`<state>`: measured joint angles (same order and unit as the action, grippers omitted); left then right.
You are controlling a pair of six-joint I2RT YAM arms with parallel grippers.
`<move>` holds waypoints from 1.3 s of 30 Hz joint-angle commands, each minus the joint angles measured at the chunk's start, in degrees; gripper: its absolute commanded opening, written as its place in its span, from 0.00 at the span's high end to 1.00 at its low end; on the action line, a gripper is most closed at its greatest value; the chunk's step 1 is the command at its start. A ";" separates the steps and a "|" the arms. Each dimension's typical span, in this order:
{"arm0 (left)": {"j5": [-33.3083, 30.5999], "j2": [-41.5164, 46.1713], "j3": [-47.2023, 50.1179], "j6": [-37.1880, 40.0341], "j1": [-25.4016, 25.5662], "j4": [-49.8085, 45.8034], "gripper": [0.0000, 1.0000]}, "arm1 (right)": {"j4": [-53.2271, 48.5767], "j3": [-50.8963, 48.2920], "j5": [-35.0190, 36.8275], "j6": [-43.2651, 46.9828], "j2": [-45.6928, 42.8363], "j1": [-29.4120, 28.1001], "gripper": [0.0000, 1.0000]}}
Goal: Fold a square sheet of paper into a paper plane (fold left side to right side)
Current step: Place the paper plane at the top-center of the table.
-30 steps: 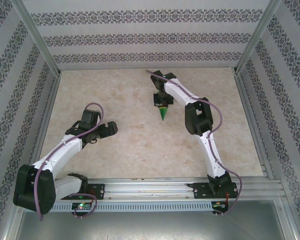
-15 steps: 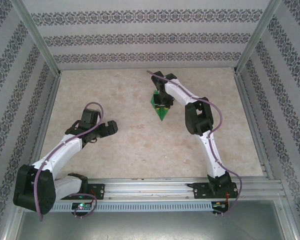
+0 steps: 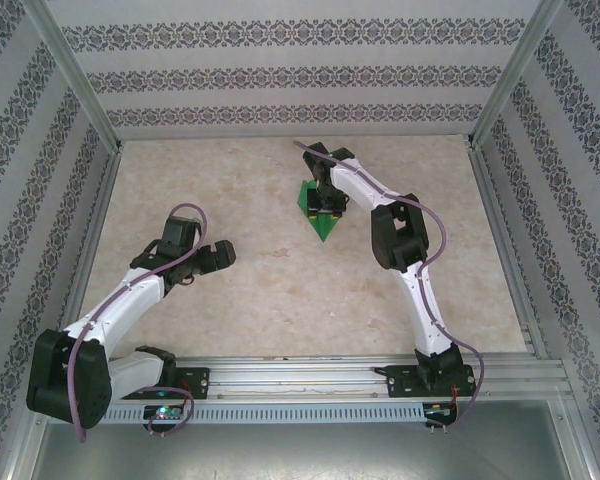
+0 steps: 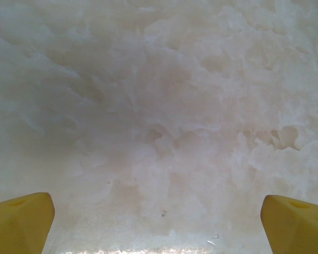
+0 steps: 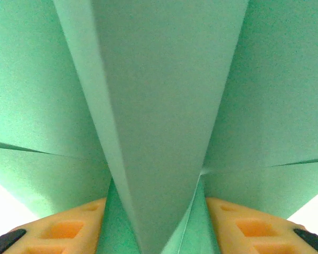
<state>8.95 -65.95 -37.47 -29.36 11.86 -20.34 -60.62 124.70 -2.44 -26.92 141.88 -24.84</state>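
The square sheet of paper is folded into a green paper plane [image 3: 322, 228] that lies on the table at mid-back, nose pointing toward the arms' bases. My right gripper [image 3: 325, 206] is directly over its rear part. In the right wrist view the paper plane [image 5: 159, 106] has a raised centre fold between the orange fingers [image 5: 79, 227], which stand apart on either side, and its wings spread to both sides. My right gripper [image 5: 159, 214] is open around that fold. My left gripper [image 3: 218, 256] hovers open over bare table at the left, its yellow fingertips [image 4: 21, 222] wide apart.
The table [image 3: 240, 290] is pale and marbled, with patterned walls on three sides. An aluminium rail [image 3: 310, 375] along the near edge carries both arm bases. Metal frame posts rise at the back corners.
My right jaws have parted and the plane has sprung from a slim dart into a wider shape, green now showing left of the gripper. The left arm has not moved.
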 commanded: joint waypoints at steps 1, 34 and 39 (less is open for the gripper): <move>-0.51 0.21 -1.79 0.19 -1.05 -0.48 0.00 | -1.17 -1.30 0.68 0.83 -2.00 0.49 0.53; -0.60 0.65 -2.71 0.15 -1.18 -1.48 0.00 | -1.52 -3.65 1.88 1.96 -7.82 -0.56 0.50; -0.68 0.91 -2.73 0.10 -1.22 -1.63 0.00 | -0.81 -5.75 1.65 1.81 -10.00 -0.99 0.49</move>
<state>8.78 -65.95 -38.81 -29.36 11.51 -20.43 -61.04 120.22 -1.98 -25.45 135.20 -25.02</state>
